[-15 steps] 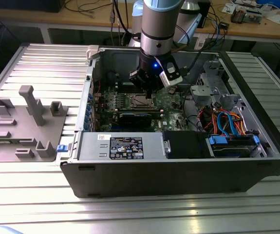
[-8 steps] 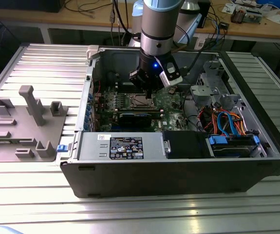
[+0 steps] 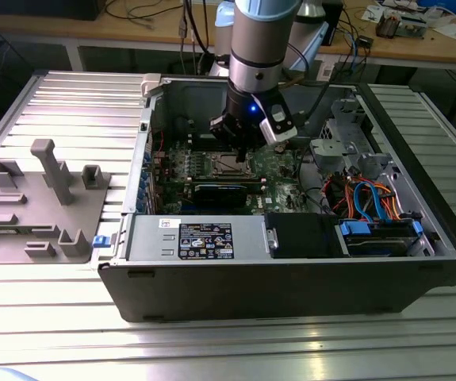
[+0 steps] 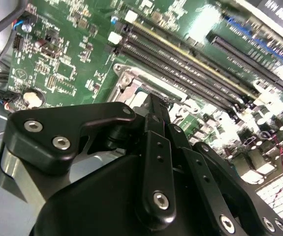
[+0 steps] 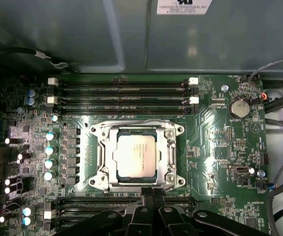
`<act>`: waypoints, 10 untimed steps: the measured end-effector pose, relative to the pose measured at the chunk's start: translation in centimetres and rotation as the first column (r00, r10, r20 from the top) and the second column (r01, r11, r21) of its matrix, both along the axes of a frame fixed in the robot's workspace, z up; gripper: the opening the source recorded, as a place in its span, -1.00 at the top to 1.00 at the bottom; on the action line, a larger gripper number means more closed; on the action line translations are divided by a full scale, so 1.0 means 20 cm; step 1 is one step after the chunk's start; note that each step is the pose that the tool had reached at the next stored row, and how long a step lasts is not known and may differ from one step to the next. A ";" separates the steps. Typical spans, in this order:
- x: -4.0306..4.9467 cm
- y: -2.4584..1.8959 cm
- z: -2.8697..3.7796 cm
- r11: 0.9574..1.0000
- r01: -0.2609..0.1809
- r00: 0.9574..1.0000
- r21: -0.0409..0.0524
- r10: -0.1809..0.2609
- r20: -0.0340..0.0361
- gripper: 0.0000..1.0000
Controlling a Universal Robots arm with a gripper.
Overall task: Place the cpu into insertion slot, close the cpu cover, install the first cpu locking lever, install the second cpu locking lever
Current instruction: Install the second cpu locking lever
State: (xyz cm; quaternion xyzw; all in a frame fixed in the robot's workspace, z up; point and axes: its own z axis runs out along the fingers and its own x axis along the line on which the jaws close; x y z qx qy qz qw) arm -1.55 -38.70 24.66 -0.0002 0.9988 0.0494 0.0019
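Seated in the insertion slot, the cpu is framed by the lowered cpu cover, while the hand, fingers pressed together and empty, is held just beside it.

Chip seated in its socket on the green board

The cpu is seen lying flat in the insertion slot, with the cpu cover folded down around it so that the silvery top shows through the cut-out. Long black memory slots are laid in rows beyond the socket, and a round coin battery is set off to one side. The black gripper is placed just beside the socket's near edge, fingertips drawn together.
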 end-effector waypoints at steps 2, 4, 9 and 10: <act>0.000 -0.005 -0.010 1.000 -0.021 1.000 0.005 0.021 -0.008 0.79; -0.002 -0.007 -0.016 0.999 -0.039 0.999 0.009 0.039 -0.010 0.79; -0.004 -0.055 -0.023 0.999 -0.041 0.999 0.036 0.041 -0.009 0.79; -0.009 -0.059 -0.026 0.998 -0.041 0.999 0.039 0.041 -0.009 0.79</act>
